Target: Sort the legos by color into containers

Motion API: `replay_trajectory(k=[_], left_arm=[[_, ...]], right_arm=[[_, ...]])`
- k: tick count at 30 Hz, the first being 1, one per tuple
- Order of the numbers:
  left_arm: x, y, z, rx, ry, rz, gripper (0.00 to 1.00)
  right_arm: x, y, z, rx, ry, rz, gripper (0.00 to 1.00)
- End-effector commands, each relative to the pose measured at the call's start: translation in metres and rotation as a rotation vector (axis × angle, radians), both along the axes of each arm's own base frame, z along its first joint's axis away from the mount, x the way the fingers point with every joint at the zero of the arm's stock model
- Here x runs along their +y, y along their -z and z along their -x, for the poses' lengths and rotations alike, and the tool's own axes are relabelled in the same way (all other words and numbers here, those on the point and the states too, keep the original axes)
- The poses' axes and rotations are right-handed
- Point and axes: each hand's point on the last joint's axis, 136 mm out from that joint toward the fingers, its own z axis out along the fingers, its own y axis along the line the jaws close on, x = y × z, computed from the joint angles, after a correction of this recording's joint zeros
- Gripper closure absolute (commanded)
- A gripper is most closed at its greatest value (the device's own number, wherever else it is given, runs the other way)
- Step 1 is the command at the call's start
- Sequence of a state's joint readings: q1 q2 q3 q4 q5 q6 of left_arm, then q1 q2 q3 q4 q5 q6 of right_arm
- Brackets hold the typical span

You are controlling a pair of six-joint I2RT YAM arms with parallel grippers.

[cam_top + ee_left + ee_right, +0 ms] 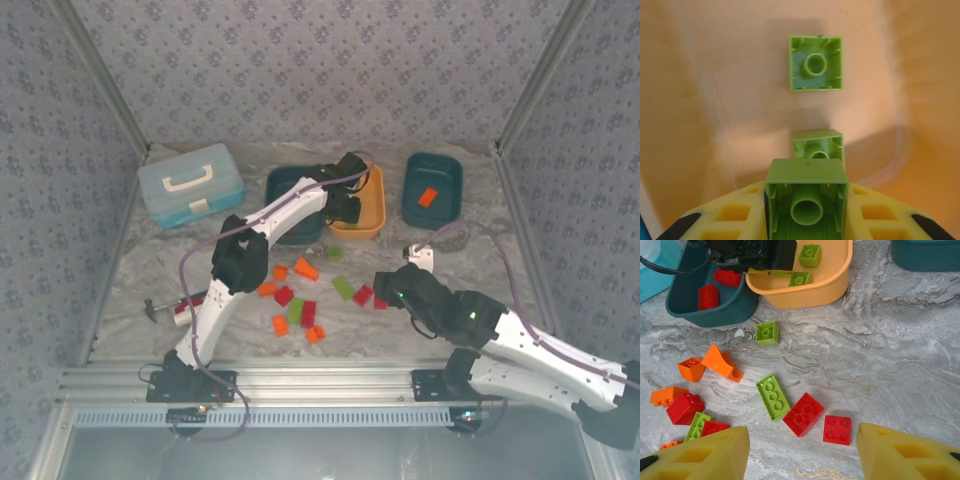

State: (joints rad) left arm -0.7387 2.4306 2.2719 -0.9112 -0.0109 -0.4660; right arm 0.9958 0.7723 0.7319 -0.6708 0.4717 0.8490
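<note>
Legos (pixel 308 313), red, orange and green, lie scattered at the centre of the marbled table (pixel 150 265), with three tubs along the far side. From the left, the left teal tub (pixel 275 185) at eleven o'clock holds red bricks (pixel 708 296). The orange tub (pixel 372 222) at twelve o'clock holds two loose green bricks (pixel 816 63). The right teal tub (pixel 450 170) at one o'clock holds one orange brick (pixel 428 197).

The left gripper (pixel 807 200) hangs over the orange tub, clenched on a green brick (pixel 807 172) whose hollow underside faces the camera. The right gripper (pixel 802 455) hovers at the four o'clock edge of the loose pile, jaws spread wide and grasping nothing.

The bricks look light, rigid and smooth-sided, so they likely tolerate a firm pinch but may twist or slip if caught by a corner. The safest hold seems to be across two flat opposite walls, taken the short way on the long green brick (pixel 773 396).

The left wrist view gives the grip and the greens inside the orange tub, which the arm covers from overhead. The right wrist view gives the studs and the gaps between loose bricks. The overhead view gives the whole layout of tubs.
</note>
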Motion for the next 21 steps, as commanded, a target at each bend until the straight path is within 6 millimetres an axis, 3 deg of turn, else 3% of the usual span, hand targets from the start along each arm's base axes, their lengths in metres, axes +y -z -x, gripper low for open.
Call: replay_trajectory(k=[1, 5, 11, 16, 21], left_arm=[[-0.006, -0.011, 0.002, 0.020, -0.001, 0.041, 0.62], [-0.010, -0.023, 0.003, 0.021, -0.002, 0.074, 0.53], [-0.013, -0.061, 0.002, -0.011, -0.006, 0.134, 0.43], [-0.001, -0.121, 0.000, -0.078, -0.048, 0.225, 0.37], [0.041, -0.192, 0.010, -0.152, -0.149, 0.360, 0.33]], right_arm=[[0.004, 0.006, 0.001, 0.033, -0.020, 0.011, 0.40], [0.010, 0.013, 0.004, 0.058, -0.049, 0.012, 0.40], [0.029, 0.022, 0.012, 0.093, -0.172, 0.028, 0.40], [0.060, 0.025, 0.021, 0.097, -0.308, 0.064, 0.40], [0.096, 0.033, 0.031, 0.119, -0.425, 0.108, 0.37]])
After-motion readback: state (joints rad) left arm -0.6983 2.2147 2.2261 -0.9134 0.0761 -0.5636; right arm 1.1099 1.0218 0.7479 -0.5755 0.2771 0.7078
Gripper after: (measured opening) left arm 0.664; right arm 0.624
